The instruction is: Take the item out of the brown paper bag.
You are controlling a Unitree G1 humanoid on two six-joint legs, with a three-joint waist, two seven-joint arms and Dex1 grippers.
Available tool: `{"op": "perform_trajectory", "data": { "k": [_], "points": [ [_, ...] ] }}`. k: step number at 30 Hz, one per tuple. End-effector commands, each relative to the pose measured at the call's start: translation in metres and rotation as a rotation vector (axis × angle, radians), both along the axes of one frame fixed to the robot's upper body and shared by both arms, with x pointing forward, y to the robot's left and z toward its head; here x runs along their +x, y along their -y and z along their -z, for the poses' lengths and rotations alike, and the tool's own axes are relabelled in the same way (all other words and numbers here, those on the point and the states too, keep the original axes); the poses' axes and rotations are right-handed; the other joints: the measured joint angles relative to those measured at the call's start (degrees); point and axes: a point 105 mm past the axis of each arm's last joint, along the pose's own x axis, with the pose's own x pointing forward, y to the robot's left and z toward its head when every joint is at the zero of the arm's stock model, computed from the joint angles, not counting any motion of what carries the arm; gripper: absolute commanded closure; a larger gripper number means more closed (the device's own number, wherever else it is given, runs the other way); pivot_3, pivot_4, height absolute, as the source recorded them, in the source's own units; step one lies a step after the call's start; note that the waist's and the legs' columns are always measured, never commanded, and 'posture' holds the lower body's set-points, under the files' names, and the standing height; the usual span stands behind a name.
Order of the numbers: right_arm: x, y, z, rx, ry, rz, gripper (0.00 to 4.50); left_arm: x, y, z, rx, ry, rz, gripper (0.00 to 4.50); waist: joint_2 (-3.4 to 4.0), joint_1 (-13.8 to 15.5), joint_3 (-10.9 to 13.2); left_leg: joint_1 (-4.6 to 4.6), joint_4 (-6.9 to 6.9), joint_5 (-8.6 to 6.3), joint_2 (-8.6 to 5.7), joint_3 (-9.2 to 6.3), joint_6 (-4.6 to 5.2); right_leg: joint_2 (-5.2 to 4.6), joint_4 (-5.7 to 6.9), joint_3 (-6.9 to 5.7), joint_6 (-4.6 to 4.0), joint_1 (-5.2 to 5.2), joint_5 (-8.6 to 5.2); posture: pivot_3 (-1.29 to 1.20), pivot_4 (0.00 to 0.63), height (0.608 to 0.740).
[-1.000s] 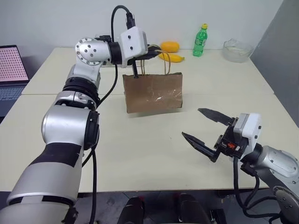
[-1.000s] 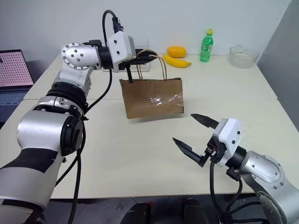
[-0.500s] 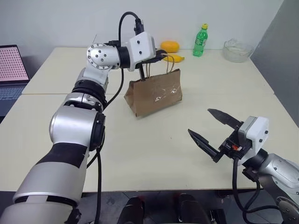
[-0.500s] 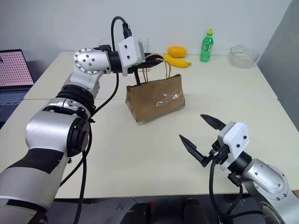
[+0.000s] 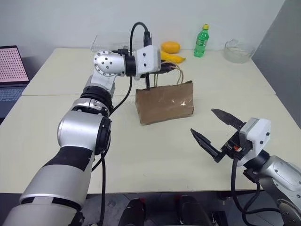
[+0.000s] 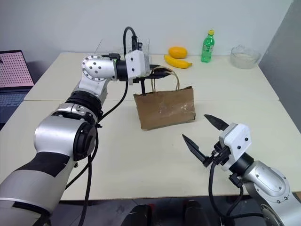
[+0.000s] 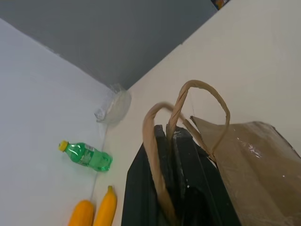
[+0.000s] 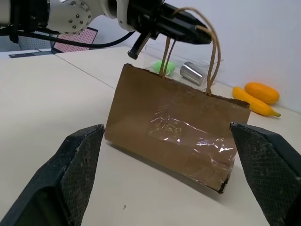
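Note:
The brown paper bag [image 5: 164, 102] stands near the middle of the table, its bottom edge at the tabletop. Its thin tan loop handles [image 7: 203, 90] run up between the black fingers [image 7: 183, 179] of my left gripper [image 5: 170, 66], which is shut on them above the bag's top edge. The item is hidden inside the bag. My right gripper [image 5: 202, 121] hovers open over the table, in front of the bag and to its right, a short way from it. From the right wrist, the bag [image 8: 174, 129] sits between the two spread fingers [image 8: 77, 165].
At the table's far edge are a green plastic bottle [image 5: 201, 41], a mango [image 5: 170, 46], a banana [image 5: 173, 58] and a clear bowl [image 5: 239, 50]. A clear box behind the bag holds a metal cup [image 8: 190, 73]. A laptop [image 5: 11, 70] sits far left.
My left gripper has carried the bag to the right and down. The bag, tilted half a second ago, now sits nearly level. The right gripper stays open in about the same place.

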Motion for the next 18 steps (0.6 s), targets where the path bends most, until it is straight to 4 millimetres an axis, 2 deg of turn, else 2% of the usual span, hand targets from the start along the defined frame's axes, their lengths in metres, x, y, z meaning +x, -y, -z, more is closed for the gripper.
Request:
{"op": "perform_trajectory", "data": {
  "k": [1,4,11,18],
  "points": [
    [-0.005,-0.005,-0.008,-0.003,0.053,0.004,0.0,0.005,-0.001,-0.012,-0.006,0.054,-0.053,4.46,0.0,0.0,0.0,0.01,0.01,0.0,0.0,0.01,0.0,0.0,0.0,0.01,0.0,0.01,0.0,0.0,0.15,0.74],
    [-0.006,-0.006,-0.007,-0.005,0.054,0.007,0.0,0.008,0.0,-0.011,0.0,0.068,-0.079,4.46,0.0,-0.01,0.0,0.02,0.01,0.0,0.0,0.01,0.0,0.0,0.01,0.01,0.0,0.01,0.0,0.0,0.15,0.74],
    [-0.006,-0.006,-0.004,-0.016,0.044,0.025,0.0,0.016,0.002,-0.027,-0.019,0.185,-0.163,4.46,0.0,0.0,0.0,0.02,0.03,0.0,-0.01,0.01,0.0,0.0,0.04,0.02,0.0,0.01,0.0,0.0,0.15,0.74],
    [-0.005,-0.007,-0.003,-0.027,0.041,0.034,0.0,0.021,0.004,-0.033,-0.017,0.266,-0.217,4.46,0.0,0.01,0.0,0.02,0.03,0.0,-0.01,0.02,0.0,0.0,0.04,0.02,0.01,0.01,0.0,0.0,0.15,0.74]
  ]
}}
